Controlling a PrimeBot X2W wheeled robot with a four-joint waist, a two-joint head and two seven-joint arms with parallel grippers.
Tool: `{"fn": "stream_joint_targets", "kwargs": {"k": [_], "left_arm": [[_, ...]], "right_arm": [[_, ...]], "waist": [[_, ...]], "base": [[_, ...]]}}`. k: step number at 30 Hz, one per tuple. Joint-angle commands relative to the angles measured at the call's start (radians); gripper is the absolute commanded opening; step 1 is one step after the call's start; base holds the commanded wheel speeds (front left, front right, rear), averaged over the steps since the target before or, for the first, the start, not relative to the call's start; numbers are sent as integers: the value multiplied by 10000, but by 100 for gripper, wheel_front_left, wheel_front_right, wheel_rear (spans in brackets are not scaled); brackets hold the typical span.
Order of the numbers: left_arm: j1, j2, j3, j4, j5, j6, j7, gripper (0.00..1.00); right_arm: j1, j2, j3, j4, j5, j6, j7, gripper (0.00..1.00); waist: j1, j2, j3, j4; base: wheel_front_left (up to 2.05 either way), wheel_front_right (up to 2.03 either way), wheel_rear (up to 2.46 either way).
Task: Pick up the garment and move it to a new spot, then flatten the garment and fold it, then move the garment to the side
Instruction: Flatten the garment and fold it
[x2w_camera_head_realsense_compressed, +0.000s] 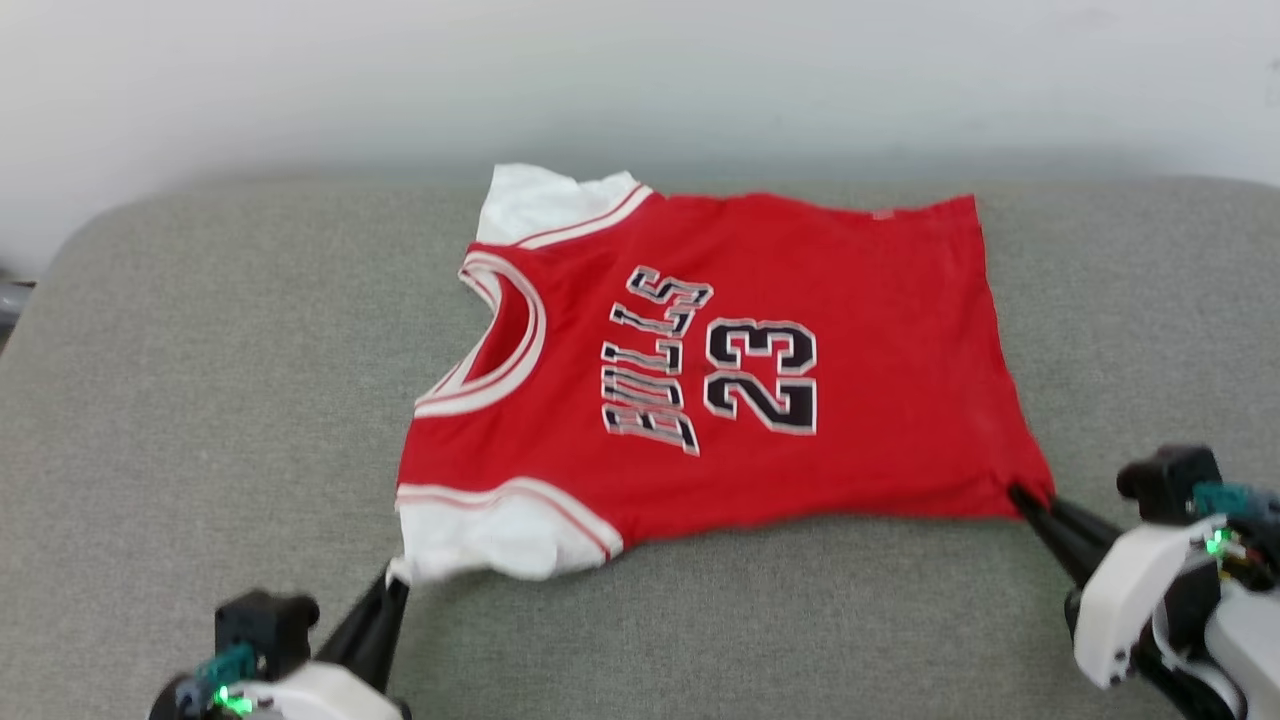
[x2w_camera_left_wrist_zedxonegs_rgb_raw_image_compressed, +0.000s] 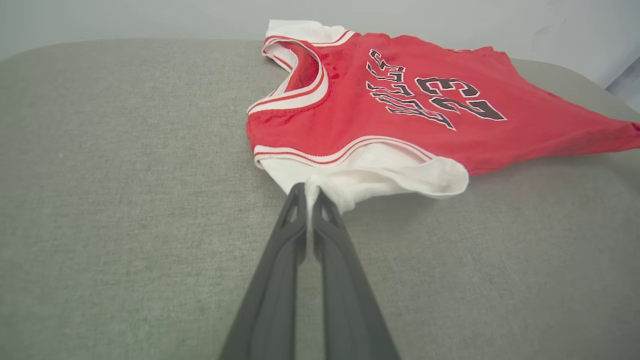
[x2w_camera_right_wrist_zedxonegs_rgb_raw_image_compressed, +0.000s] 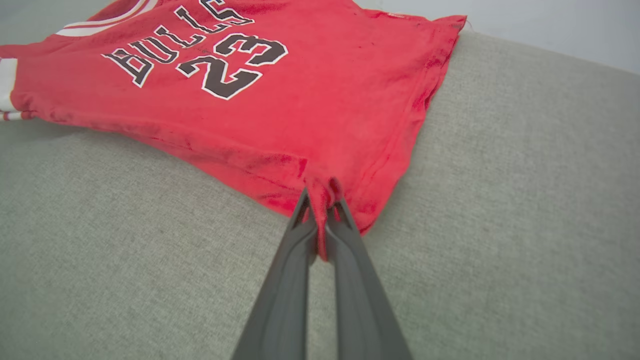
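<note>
Lit brightly and evenly by diffuse light, with no glare and no hard shadow. Shaded only faintly beneath the near edge of the garment (x2w_camera_left_wrist_zedxonegs_rgb_raw_image_compressed: 380, 125), on the grey cushion (x2w_camera_left_wrist_zedxonegs_rgb_raw_image_compressed: 125, 200). Slightly blurred across the head view, softest at the grippers and the washed-out pale wall (x2w_camera_head_realsense_compressed: 640, 80). Crisper from both wrists, yet bowed toward the borders by the wide lens, and softened low down along the dark fingers (x2w_camera_right_wrist_zedxonegs_rgb_raw_image_compressed: 282, 300). Dotted green by small lamps (x2w_camera_head_realsense_compressed: 232, 700) low in the head view.

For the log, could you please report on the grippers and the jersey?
Left gripper shut on white sleeve. Right gripper shut on hem corner. Jersey spread face-up on grey cushion. Nothing in the way.
</note>
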Motion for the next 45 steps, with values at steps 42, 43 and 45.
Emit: {"fn": "stream_joint_targets", "kwargs": {"k": [42,43,45], "left_arm": [[-1032,300,-316,291,-222,-1085,1010,0],[-1297,293,-313,422,-135,-1150,1032,0],[-1770,207,-345,699,-64,-1326,1115,0]], "right_arm": [[4923,524,-5478,-4254,-1535,-11,2815,0],[4759,538,-5473,-4236,-1536,-11,2836,0],[4431,550,-5440,-4163,-1501,-11,2932,0]], "waist": [[3,-1,-199,-92],[3,-1,-79,-127],[3,-1,155,-187]], "base": [[0,0,0],[0,0,0],[0,0,0]]}}
